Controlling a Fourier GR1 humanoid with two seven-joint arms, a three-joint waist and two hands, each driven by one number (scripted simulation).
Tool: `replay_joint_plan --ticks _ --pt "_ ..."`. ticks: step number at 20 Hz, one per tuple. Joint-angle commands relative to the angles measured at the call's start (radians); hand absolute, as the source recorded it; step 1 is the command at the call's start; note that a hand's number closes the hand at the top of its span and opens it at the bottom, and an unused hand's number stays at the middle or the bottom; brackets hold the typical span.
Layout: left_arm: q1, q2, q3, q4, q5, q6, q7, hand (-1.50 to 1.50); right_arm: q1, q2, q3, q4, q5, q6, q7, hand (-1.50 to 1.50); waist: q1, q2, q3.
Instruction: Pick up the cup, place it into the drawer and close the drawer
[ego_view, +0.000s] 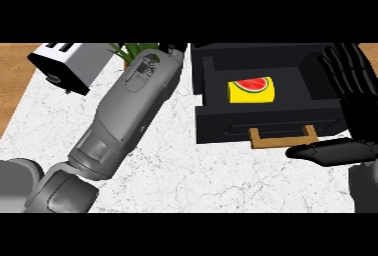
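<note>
The cup (251, 90), yellow with a red watermelon slice on it, lies inside the open black drawer (214, 85). No hand touches it. The drawer's front panel carries a wooden handle (284, 138). My right hand (360, 117) is open at the drawer's right side, with straight fingers (345, 62) reaching up along the right wall. Its thumb (325, 151) points left, just below and to the right of the handle. My left forearm (122, 115) runs diagonally up to the picture's top. Only a dark bit of the left hand (174, 48) shows there, left of the drawer.
A white toaster (65, 62) stands at the counter's back left. A green plant (135, 51) sits behind the left forearm. The white marble counter (207, 180) ends at a wooden strip (13, 85) on the left.
</note>
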Motion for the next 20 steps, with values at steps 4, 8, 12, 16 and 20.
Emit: replay_joint_plan --ticks 4,8,12,16,20 --pt "-0.103 -0.001 -0.099 0.205 0.057 0.062 0.045 1.50 -0.036 -0.028 -0.030 0.048 -0.043 0.046 -0.037 -1.50 -0.047 0.017 0.002" --pt "-0.062 -0.001 -0.186 0.257 0.077 -0.029 0.076 1.50 -0.089 -0.016 0.002 0.030 -0.038 0.034 0.004 -1.50 -0.092 0.027 0.001" --pt "-0.067 -0.001 -0.243 0.273 0.086 -0.066 0.098 1.50 -0.061 -0.022 0.000 0.069 -0.045 0.068 -0.040 -1.50 -0.106 0.032 0.002" --pt "-0.054 -0.001 -0.280 0.266 0.109 -0.050 0.085 -1.50 -0.101 -0.005 0.030 0.053 -0.039 0.058 -0.025 -1.50 -0.141 0.039 0.002" --pt "0.009 -0.001 -0.251 0.221 0.200 -0.041 0.010 -1.50 -0.121 0.010 0.081 0.060 -0.094 0.129 -0.027 -1.50 -0.158 0.046 0.000"
